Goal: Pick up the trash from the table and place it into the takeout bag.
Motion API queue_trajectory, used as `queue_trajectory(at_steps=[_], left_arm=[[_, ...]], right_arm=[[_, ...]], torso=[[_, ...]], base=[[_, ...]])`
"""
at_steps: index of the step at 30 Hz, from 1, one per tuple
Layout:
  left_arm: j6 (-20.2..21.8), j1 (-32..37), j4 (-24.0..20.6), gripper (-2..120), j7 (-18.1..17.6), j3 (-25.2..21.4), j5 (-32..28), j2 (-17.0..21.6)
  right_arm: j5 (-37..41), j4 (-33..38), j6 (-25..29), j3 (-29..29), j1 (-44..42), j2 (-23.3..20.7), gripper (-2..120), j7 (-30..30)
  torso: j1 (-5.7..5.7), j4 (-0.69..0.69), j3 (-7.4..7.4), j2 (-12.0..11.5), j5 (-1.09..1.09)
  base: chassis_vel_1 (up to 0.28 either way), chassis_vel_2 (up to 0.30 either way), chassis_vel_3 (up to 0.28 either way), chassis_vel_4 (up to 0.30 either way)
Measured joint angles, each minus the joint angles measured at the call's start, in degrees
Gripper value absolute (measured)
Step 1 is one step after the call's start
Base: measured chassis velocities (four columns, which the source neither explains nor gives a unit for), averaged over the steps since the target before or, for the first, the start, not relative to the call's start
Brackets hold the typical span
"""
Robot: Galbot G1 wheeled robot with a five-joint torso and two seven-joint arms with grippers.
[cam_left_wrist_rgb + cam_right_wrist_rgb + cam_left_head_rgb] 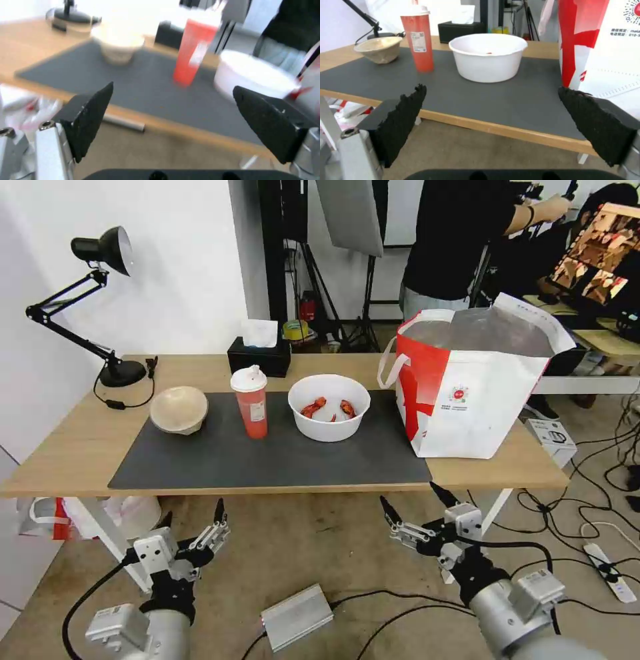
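- Table [60,460]: light wood, w/ dark grey mat [267,460] along its middle.
- Trash, all on mat, in a row from my left: beige pulp bowl [179,409], red cup [251,403] w/ white lid, upright; white bowl [329,407] w/ red scraps inside. Items sit apart, none touching.
- Takeout bag [467,393]: stands upright at table's right end, just beside white bowl, mouth open, silvery lining visible.
- My left gripper [192,515]: below table's front edge, over floor, fingers spread, holding nothing.
- My right gripper [413,499]: also below front edge, near mat's right corner, fingers spread wide, empty.
- Behind trash: black tissue box [259,355]; desk lamp [100,300] at far left.
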Motion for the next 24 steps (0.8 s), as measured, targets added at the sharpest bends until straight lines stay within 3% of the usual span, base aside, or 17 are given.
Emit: queue_trajectory(at_steps=[4, 24], left_arm=[[-2.8, -0.3, 0.0, 97, 1.3, -0.4, 0.0, 0.0], [-3.6, -0.4, 0.0, 97, 1.7, -0.3, 0.2, 0.1]], right_arm=[[0.0, -0.1, 0.7, 0.1, 0.2, -0.1, 100, -0.5], [5.1, -1.6, 5.1, 3.1, 4.9, -7.5, 100, -3.8]], torso=[[0.0, 0.0, 0.0, 0.0, 0.01], [0.0, 0.0, 0.0, 0.0, 0.01]], base=[[0.0, 0.0, 0.0, 0.0], [0.0, 0.0, 0.0, 0.0]])
